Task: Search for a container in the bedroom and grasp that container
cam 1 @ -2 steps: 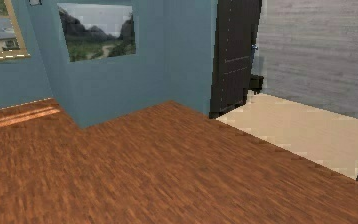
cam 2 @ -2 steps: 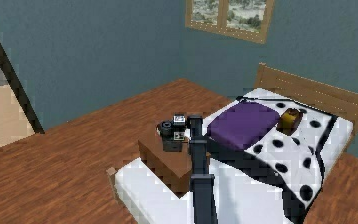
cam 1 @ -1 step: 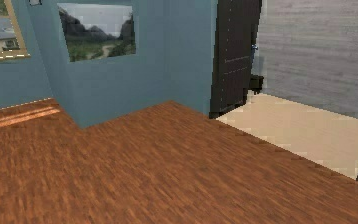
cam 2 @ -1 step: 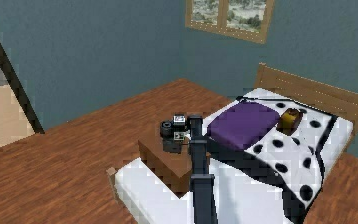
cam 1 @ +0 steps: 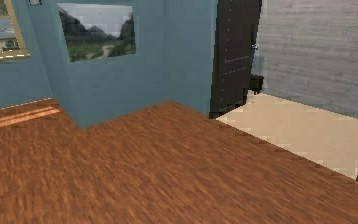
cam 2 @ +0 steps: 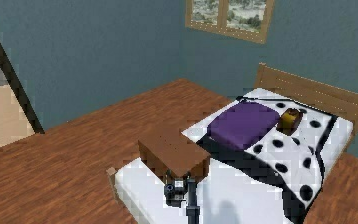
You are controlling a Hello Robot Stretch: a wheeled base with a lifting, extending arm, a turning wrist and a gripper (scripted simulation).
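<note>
While the brown box (cam 2: 173, 152), likely my container, sits at the foot end of the bed (cam 2: 242, 195) just beyond my pincer (cam 2: 171, 189), I should extend slowly, level with it; I cannot tell whether the pincer holds anything

Brn box (cam 2: 173, 151), on bed (cam 2: 242, 192), nr foot

My forward camera looks ahead and slightly down over the wood floor (cam 1: 137, 165) to a blue wall corner (cam 1: 177, 50), some way off. The side camera looks down on the bed (cam 2: 247, 195), close by (both catch the dark door frame (cam 1: 235, 55) and beige floor (cam 1: 297, 125)).
</note>
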